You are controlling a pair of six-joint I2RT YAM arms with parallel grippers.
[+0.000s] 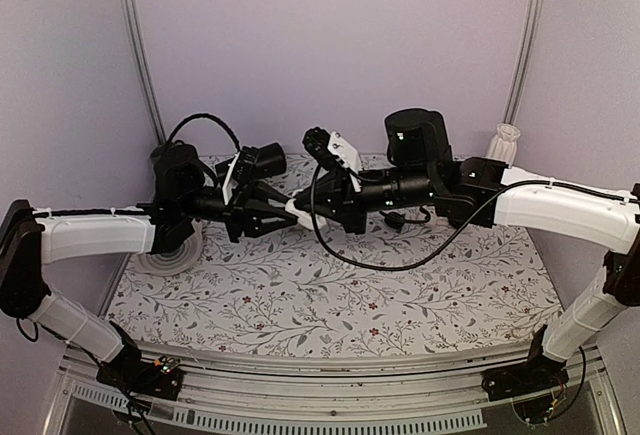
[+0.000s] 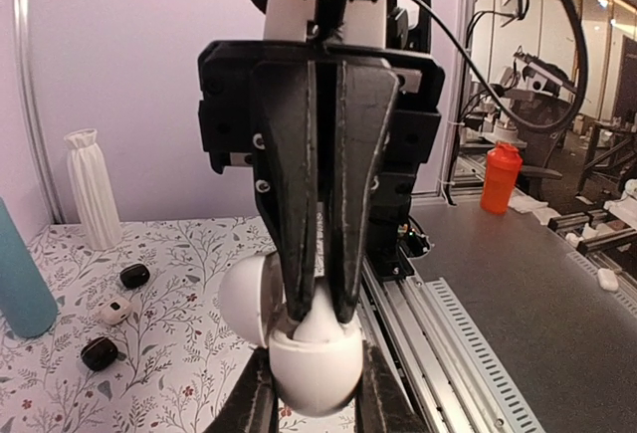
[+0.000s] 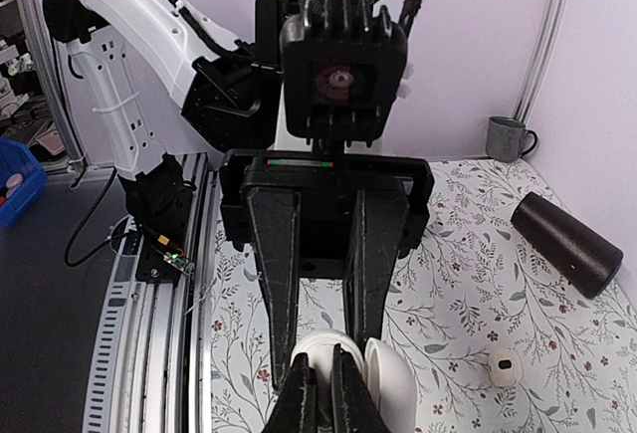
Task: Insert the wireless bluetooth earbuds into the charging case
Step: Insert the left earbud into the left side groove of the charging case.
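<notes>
The white charging case point(image 2: 315, 373) is held off the table between my left gripper's point(image 2: 315, 361) fingers, its lid point(image 2: 244, 299) swung open to the side. My right gripper point(image 3: 328, 355) comes in from the opposite side, with its fingertips point(image 2: 299, 299) inside the open case. They are pinched on a small white piece, seemingly an earbud point(image 2: 320, 328), sitting in the case's cavity. In the right wrist view the case point(image 3: 343, 338) shows just behind my fingertips, with the lid point(image 3: 393, 383) to the right. In the top view both grippers meet at the case point(image 1: 300, 217), mid-table at the back.
A white round piece with a dark centre point(image 2: 116, 311) and two black lumps point(image 2: 134, 275) point(image 2: 100, 353) lie on the floral cloth. A white vase point(image 2: 92, 189), a teal bottle point(image 2: 20, 274), a dark cylinder point(image 3: 565, 242) and a grey mug point(image 3: 506, 137) stand around.
</notes>
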